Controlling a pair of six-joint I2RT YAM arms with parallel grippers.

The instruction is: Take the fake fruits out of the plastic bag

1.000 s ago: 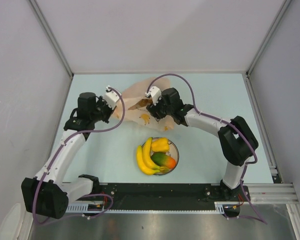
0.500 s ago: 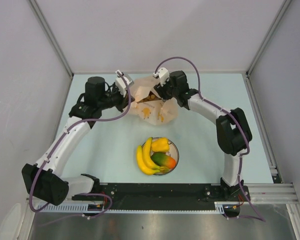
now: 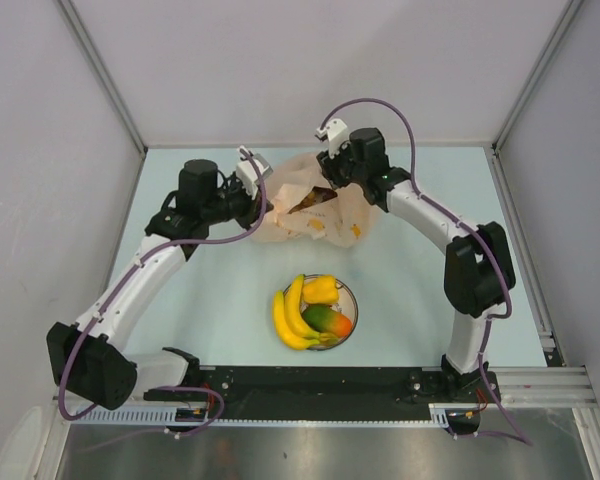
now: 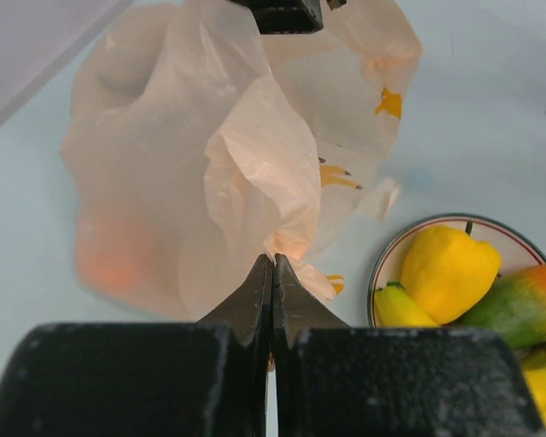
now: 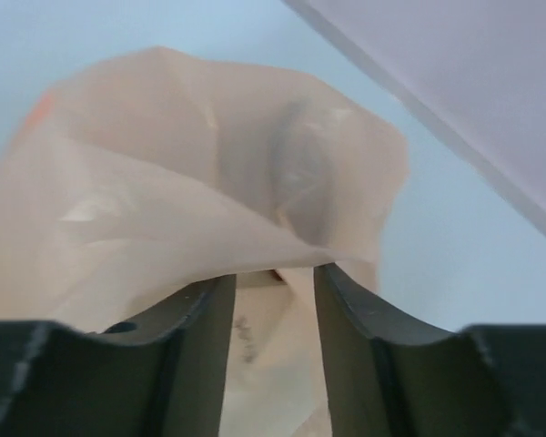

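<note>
thin crinkly pale-orange plastic bag just beyond round white plate, orange fruit visible inside. left tool pinched shut on bag film; right tool jaws apart, film between them. imo pinch fully first, then spread mouth gently, film looks tear-prone

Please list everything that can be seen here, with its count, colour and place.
plastic bag: 1, pale orange, translucent, far middle of table
orange shape: 1, orange, inside bag, blurred
banana bunch: 1, yellow, on plate
pepper-like fruit: 1, yellow, on plate
mango: 1, green-red, on plate
plate: 1, white, near middle of table
table: 1, pale blue
left gripper: 1, black, shut on bag's edge
right gripper: 1, black, jaws apart, bag film between them
</note>
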